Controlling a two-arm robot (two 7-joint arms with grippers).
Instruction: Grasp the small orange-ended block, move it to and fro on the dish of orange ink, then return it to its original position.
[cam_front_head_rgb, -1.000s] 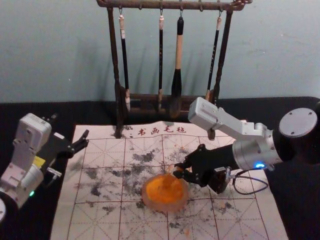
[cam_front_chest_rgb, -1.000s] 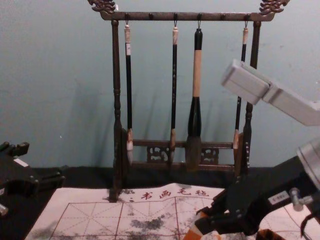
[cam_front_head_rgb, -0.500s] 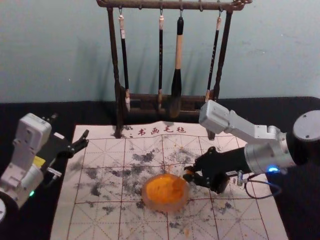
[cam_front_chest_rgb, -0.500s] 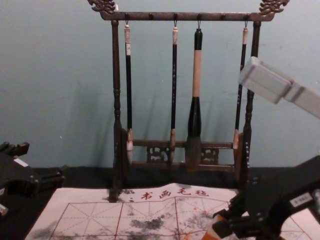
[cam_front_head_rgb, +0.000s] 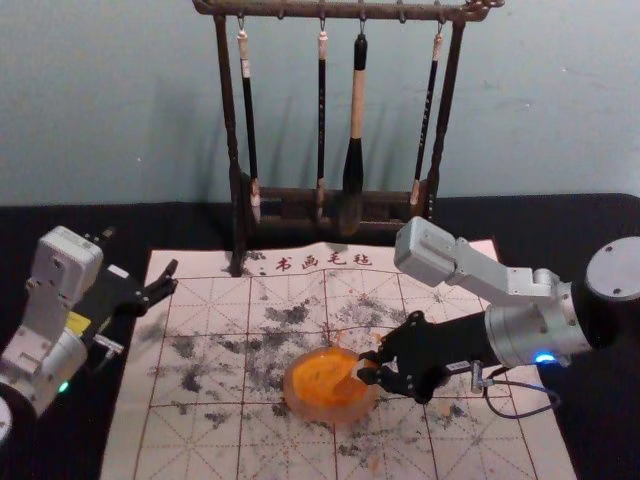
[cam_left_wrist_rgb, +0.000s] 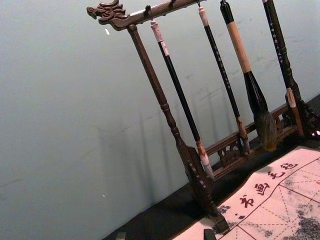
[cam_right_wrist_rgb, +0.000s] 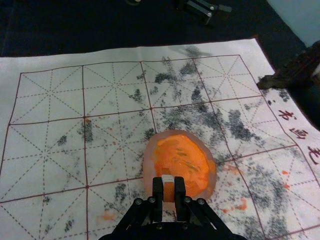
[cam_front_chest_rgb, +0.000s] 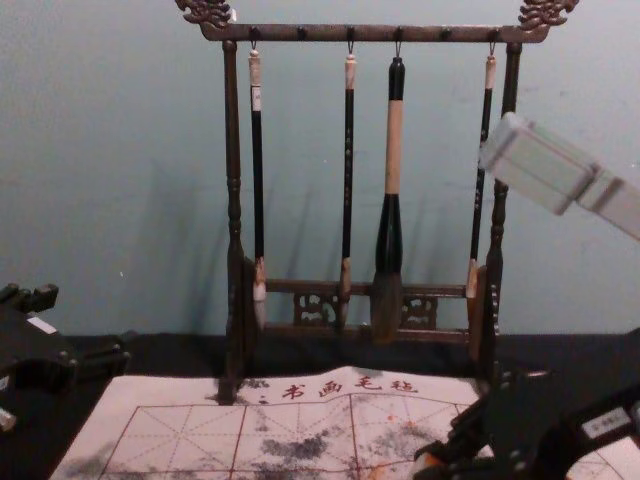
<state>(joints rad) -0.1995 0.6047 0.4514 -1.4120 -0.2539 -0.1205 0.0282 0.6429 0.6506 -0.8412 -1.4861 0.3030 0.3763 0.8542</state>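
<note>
Small orange-ended block (cam_right_wrist_rgb: 169, 192), one: clamped in the right gripper (cam_front_head_rgb: 367, 367), at the dish (cam_right_wrist_rgb: 149, 167) of orange ink (cam_right_wrist_rgb: 181, 156); contact unclear. Left gripper (cam_front_head_rgb: 141, 257), one: parked at left, fingers apart. Done: grasp. Apparently under way: to-and-fro strokes. Outstanding: remaining strokes, return.

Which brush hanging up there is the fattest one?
The third brush from the left in the head view. It's much thicker than the other three, and has a black top and a pale wooden band, while theirs have whitish tops.
</note>
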